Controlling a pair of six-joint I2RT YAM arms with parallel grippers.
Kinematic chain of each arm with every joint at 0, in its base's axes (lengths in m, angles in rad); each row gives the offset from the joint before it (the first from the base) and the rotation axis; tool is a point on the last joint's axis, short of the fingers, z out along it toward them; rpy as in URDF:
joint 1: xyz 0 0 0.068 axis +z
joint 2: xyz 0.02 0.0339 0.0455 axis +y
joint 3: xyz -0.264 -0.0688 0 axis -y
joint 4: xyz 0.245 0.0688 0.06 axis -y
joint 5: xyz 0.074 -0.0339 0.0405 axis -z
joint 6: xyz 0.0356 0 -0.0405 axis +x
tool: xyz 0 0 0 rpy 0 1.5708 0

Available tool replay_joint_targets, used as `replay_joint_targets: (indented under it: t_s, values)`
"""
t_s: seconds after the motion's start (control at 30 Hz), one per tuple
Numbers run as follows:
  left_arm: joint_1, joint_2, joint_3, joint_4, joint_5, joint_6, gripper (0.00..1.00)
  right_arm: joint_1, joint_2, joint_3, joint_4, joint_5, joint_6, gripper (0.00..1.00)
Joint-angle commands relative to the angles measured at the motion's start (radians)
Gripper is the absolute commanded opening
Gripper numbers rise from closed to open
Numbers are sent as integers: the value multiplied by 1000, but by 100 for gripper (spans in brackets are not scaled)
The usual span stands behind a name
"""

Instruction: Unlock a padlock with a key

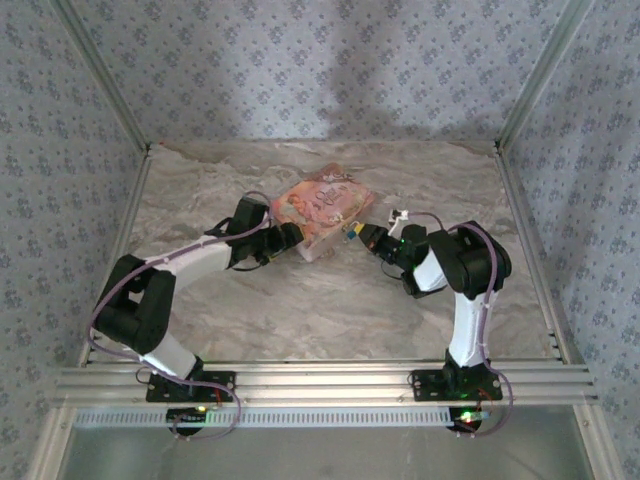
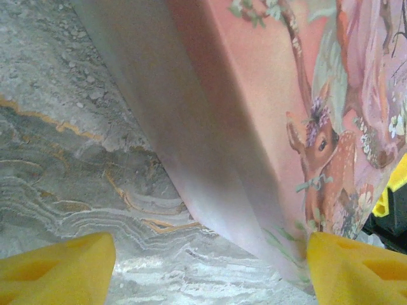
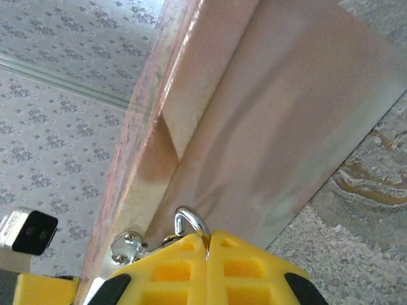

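Padlock unclear; one metal loop (image 3: 197, 217) at closed right jaws, one pink box (image 3: 267, 114).

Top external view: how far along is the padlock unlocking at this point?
Done: the right gripper is shut with a metal loop, apparently the shackle of the padlock, poking out between its fingers, beside the pink box. In hand: the left gripper stands open astride the box's near corner. Left, as far as I can tell: getting the key in, turning it, freeing the shackle.

Soft diffuse light; broad shadow on back wall (image 1: 340, 70); wrist views hazy, right claw (image 3: 207, 254) blurred.
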Motion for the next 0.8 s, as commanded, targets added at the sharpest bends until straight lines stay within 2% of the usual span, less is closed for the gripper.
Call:
replay_joint_targets:
  t_s: [0.0,0.3,0.53,0.67,0.77]
  values:
    - [13,-52,-16,-61,-19,15,80,-15,-61,-14,-20,25,-22,0]
    - [76,-210,-33,-143,-88,74,89,-50,-280,-59,-270,11,-167,0]
    - [134,-347,-80,-153,-165,128,97,-50,-588,-13,-779,-1,-371,0]
    - [157,-400,-100,-152,-195,157,98,-45,-738,51,-1088,-4,-503,0]
    - [167,-428,-107,-158,-240,189,98,-38,-811,122,-1300,-53,-578,0]
